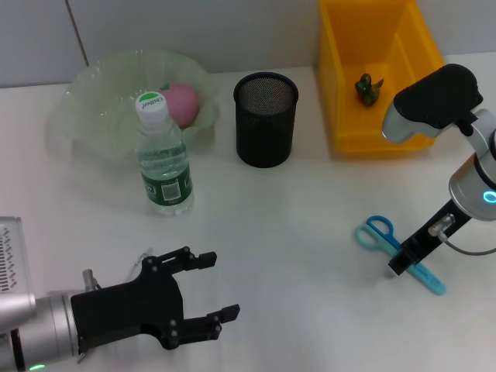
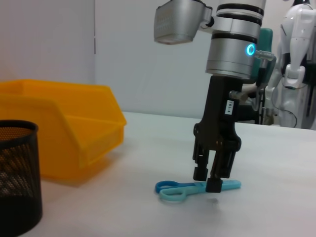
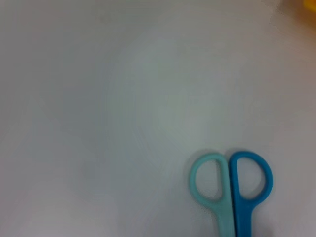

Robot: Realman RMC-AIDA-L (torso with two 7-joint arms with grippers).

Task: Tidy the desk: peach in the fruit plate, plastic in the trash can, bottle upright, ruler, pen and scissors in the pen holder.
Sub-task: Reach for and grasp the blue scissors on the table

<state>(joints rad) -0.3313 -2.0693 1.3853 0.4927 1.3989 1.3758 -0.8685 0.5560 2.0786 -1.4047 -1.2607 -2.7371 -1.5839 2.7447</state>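
Observation:
Blue and teal scissors [image 1: 380, 231] lie flat on the white desk at the right. My right gripper [image 1: 399, 263] points straight down at them, part open just above the scissors [image 2: 173, 190] just past the handles [image 3: 229, 187]. My left gripper [image 1: 220, 285] hovers open and empty near the front left. A pink peach [image 1: 182, 103] sits in the green glass fruit plate [image 1: 93, 85]. In front of the plate the bottle [image 1: 163, 155] stands upright. A crumpled green plastic [image 1: 368, 87] lies in the yellow trash can [image 1: 333, 77]. The black mesh pen holder [image 1: 266, 120] stands in the middle. The clear ruler shows partly from under my left gripper; the pen is out of view.
The yellow bin [image 2: 59, 128] and the pen holder [image 2: 17, 177] stand behind and to the left of the right gripper [image 2: 207, 182]. Bare desk lies between the two grippers. Another white robot [image 2: 296, 64] stands beyond the right edge.

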